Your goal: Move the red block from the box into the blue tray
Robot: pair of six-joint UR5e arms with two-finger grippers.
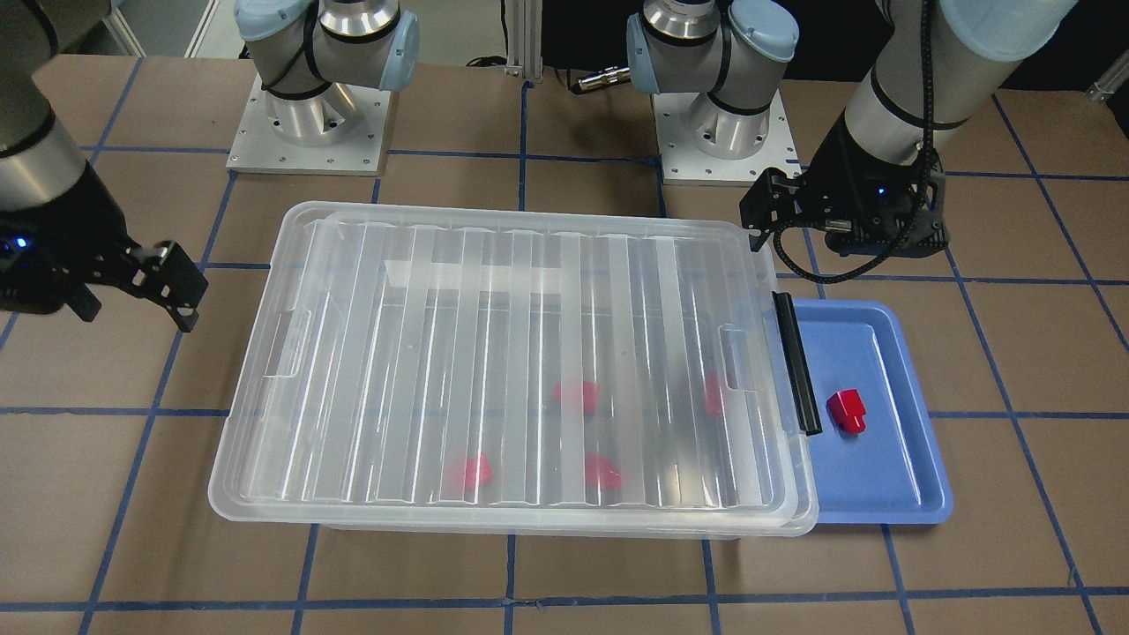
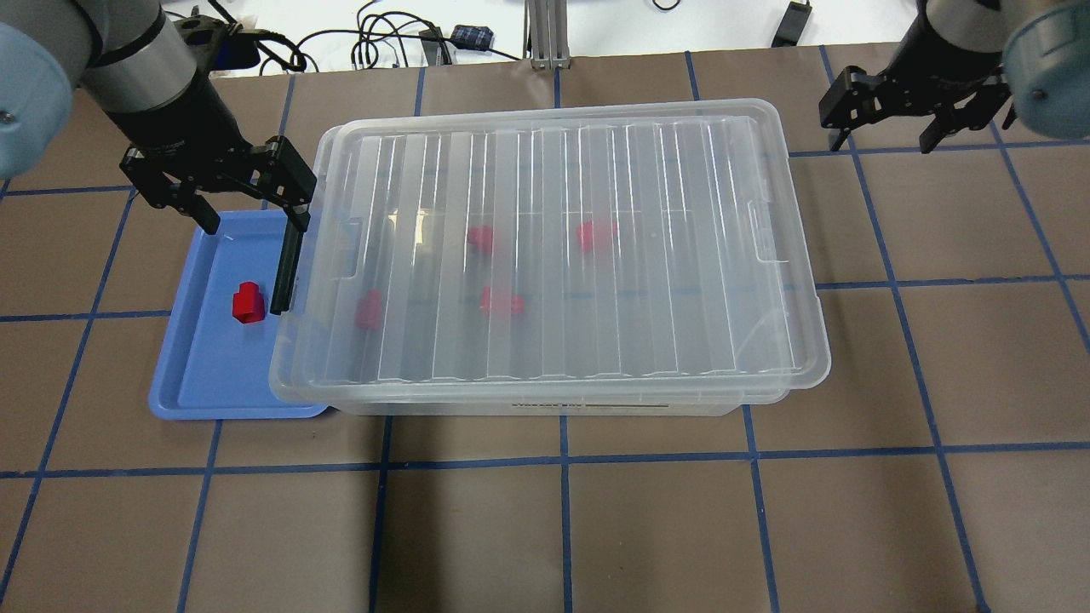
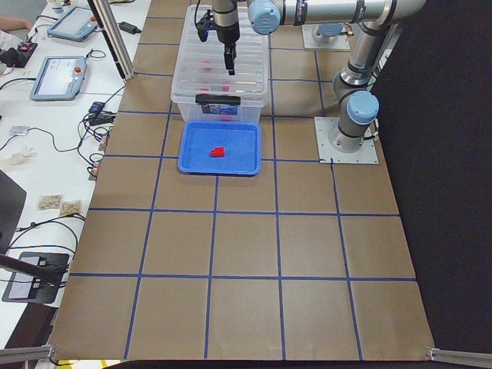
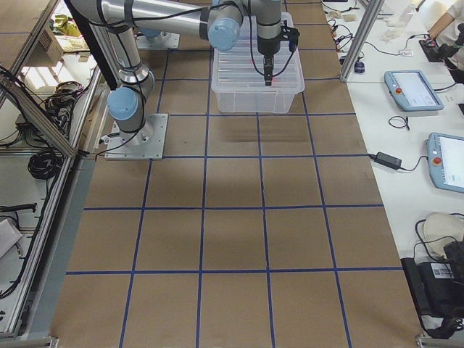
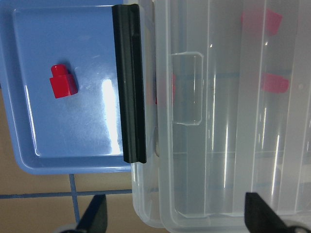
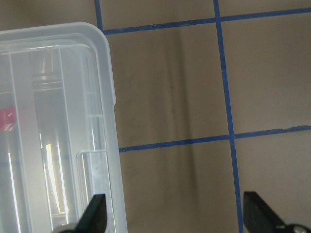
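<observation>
One red block (image 2: 249,303) lies in the blue tray (image 2: 204,375), also seen in the front view (image 1: 847,410) and the left wrist view (image 5: 63,81). Several more red blocks (image 2: 502,300) lie inside the box (image 2: 553,255), blurred through its closed ribbed lid. The box's black handle (image 2: 285,264) overhangs the tray's edge. My left gripper (image 2: 255,223) is open and empty, hovering above the tray's far end and the handle. My right gripper (image 2: 886,128) is open and empty, above the bare table beyond the box's far right corner.
The tray (image 1: 873,476) sits tucked against the box's handle end, partly under the lid's rim (image 1: 794,520). Both arm bases (image 1: 309,115) stand on the robot's side of the box. Brown table with blue tape lines (image 2: 562,460) surrounds everything.
</observation>
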